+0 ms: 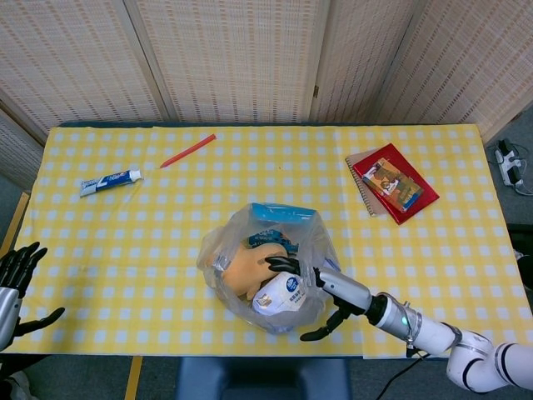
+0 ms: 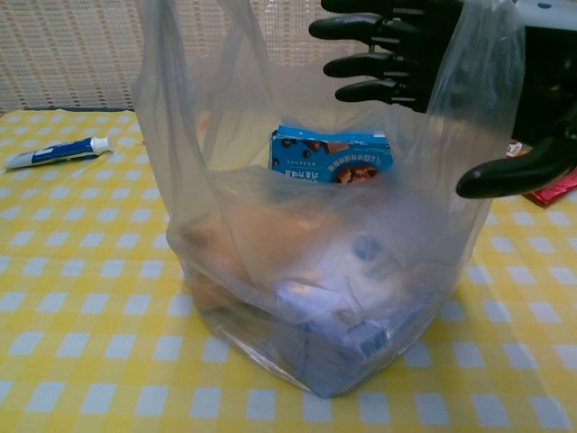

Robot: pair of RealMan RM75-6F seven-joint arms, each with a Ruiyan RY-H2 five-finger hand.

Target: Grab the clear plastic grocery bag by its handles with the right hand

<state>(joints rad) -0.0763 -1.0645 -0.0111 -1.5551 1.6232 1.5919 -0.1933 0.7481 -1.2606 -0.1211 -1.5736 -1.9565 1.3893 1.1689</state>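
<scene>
Clear plastic grocery bag (image 1: 265, 275) stands near the table's (image 1: 125, 242) front edge. Your right hand (image 1: 312, 283) reaches over its mouth, fingers (image 2: 379, 63) spread, gripping nothing. Only the head view shows your left hand (image 1: 15, 279), open, by the table's corner.

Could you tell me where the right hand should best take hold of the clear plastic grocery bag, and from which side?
By the handles, probably: they stand upright above the bag, while its body is bulging and loaded. The right hand already reaches in over the rim from the right with fingers spread, so sweeping across to gather both loops looks best.
</scene>
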